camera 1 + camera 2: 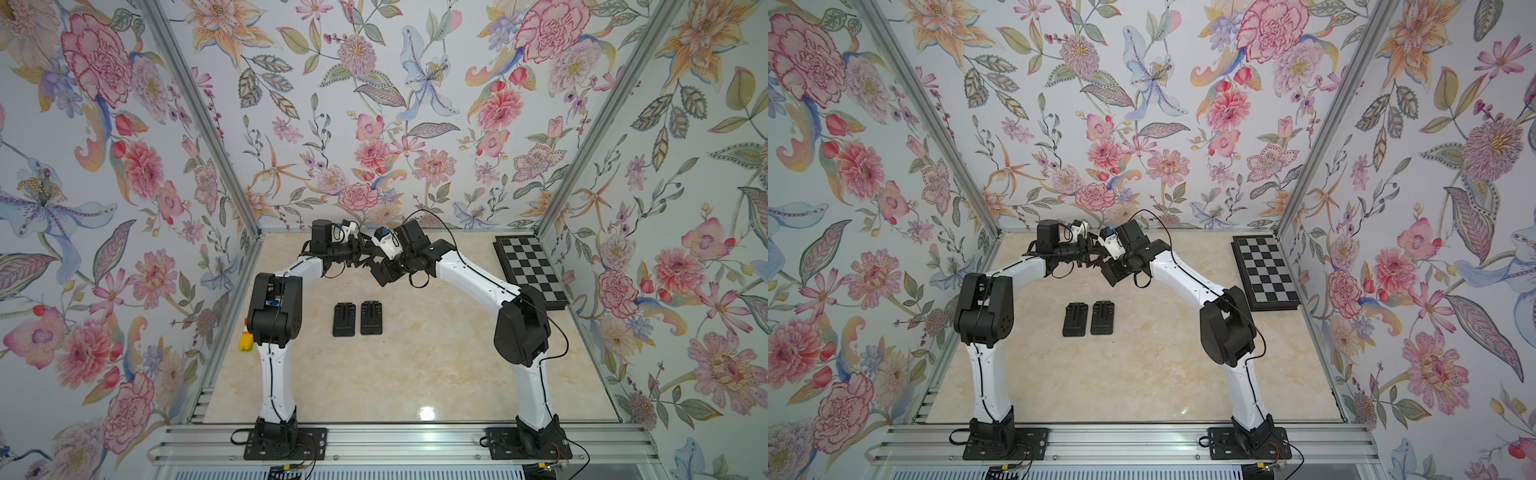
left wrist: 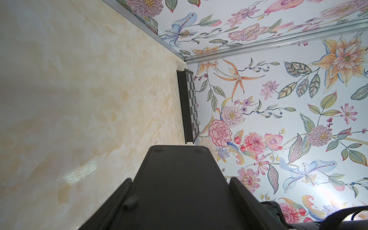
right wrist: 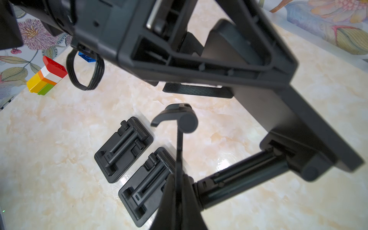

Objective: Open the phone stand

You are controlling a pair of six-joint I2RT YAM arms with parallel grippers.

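The left pincer (image 2: 180,180) is clamped across the broad black plate of a phone stand (image 2: 177,163), one finger on each long edge, and holds it in the air over the far middle of the bench (image 1: 415,365). In the right wrist view this plate (image 3: 278,111) sits between the textured pads (image 3: 199,91) of the left pincer, and a round black arm (image 3: 243,175) runs off its hinged end, so the stand is partly unfolded. The right pincer (image 3: 177,179) has its fingers together on a thin leaf of the same stand, seen edge-on, which ends in a hooked lip (image 3: 175,117). In both top views the two wrists meet nose to nose near the far edge, and the stand between them is hard to tell from the black fingers.

Two folded phone stands (image 1: 344,319) (image 1: 371,318) lie flat just beside one another near the middle of the bench, their long sides parallel. A chessboard (image 1: 530,270) lies in the far right corner. A stack of toy bricks (image 3: 46,76) sits at the left edge, with a blue brick (image 3: 86,56) near it.
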